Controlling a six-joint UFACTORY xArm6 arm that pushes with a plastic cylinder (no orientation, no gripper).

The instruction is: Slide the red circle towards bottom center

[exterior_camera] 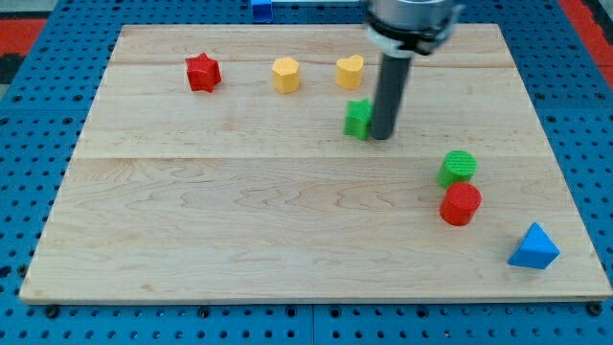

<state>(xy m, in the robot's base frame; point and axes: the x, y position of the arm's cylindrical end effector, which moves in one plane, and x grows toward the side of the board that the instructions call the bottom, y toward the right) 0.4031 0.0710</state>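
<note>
The red circle [461, 203] is a short red cylinder at the view's right, just below a green circle [458, 168] and touching it. My tip [382, 136] stands above and to the left of the red circle, well apart from it. The tip sits right beside a green block [358, 119], against that block's right side; the rod hides part of it, so its shape is unclear.
A red star [202, 73] sits at the top left. A yellow hexagon [285, 74] and a yellow heart [350, 71] sit at the top middle. A blue triangle [533, 247] lies near the bottom right corner. The wooden board [239, 211] has blue pegboard around it.
</note>
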